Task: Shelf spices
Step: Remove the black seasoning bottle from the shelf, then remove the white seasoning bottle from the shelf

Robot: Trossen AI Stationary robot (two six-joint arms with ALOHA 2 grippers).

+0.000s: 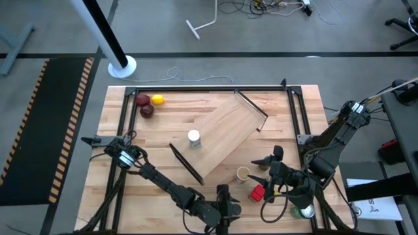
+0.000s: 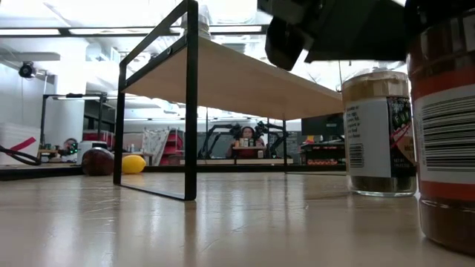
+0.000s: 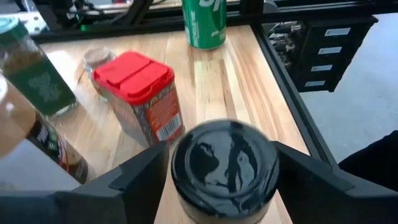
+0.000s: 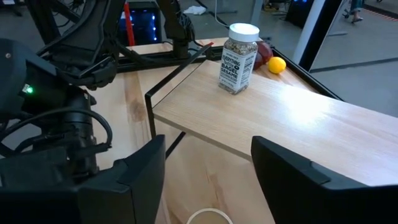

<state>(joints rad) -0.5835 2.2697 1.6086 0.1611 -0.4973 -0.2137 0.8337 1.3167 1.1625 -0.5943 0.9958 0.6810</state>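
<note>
The shelf (image 1: 222,134) lies slantwise in the middle of the table, and the white-capped jar (image 1: 194,138) stands on its plank (image 4: 280,118). My left gripper (image 1: 222,197) is at the table's near edge, open around the black-capped jar (image 3: 224,168). Beyond it stand the red box (image 3: 140,99), the green-lidded jar (image 3: 34,71) and the tiny grey-capped jar (image 3: 99,59). My right gripper (image 1: 271,171) is open just right of the tan cylinder (image 1: 243,173), facing the shelf. My left gripper has the black-capped jar loose between its two open fingers (image 3: 146,180), one on each side, just under the black cap (image 3: 224,158). The fingers reach it slanting down from the near left. The jar stands upright between them; its foot is hidden by its own cap.
The green-and-white can (image 3: 204,22) stands near the table's right near corner, to the right of the red box. Red and yellow fruit (image 1: 149,104) lie at the far left. A black frame (image 1: 294,124) runs along the table's edges. In the low view, two jars (image 2: 378,133) stand close by.
</note>
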